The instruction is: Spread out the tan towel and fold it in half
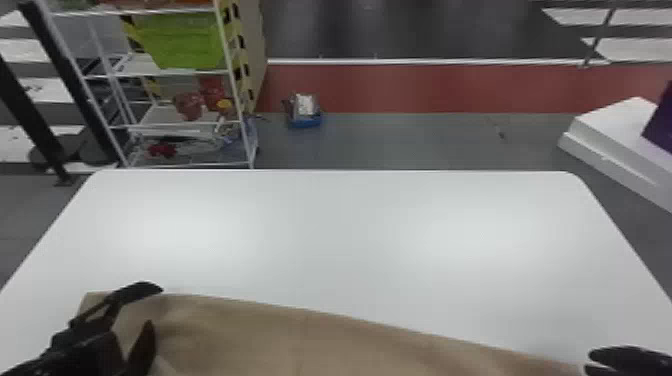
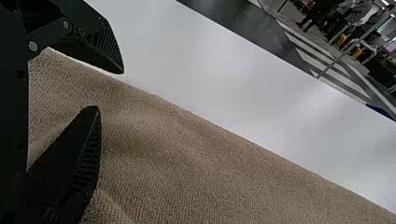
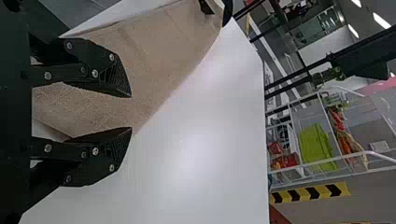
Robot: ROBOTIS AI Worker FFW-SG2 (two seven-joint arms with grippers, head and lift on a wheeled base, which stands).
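Note:
In the head view my left gripper (image 1: 150, 305) stands open over the far left corner of the tan towel (image 1: 300, 335), which runs along the near part of the table. My right gripper (image 1: 620, 355) is at the bottom right, by the towel's right end. The left wrist view has the left gripper (image 2: 109, 91) with its fingers apart, the towel (image 2: 187, 168) lying beneath and between them. In the right wrist view the right gripper (image 3: 130, 112) is open, with a part of the towel (image 3: 163, 51) behind and between its fingers.
The white table (image 1: 350, 240) extends beyond the towel to its far edge. Past it stand a wire shelf (image 1: 180, 125) with a green bin (image 1: 180, 42), a small blue container (image 1: 304, 117) on the floor, and a white platform (image 1: 620, 140) at the right.

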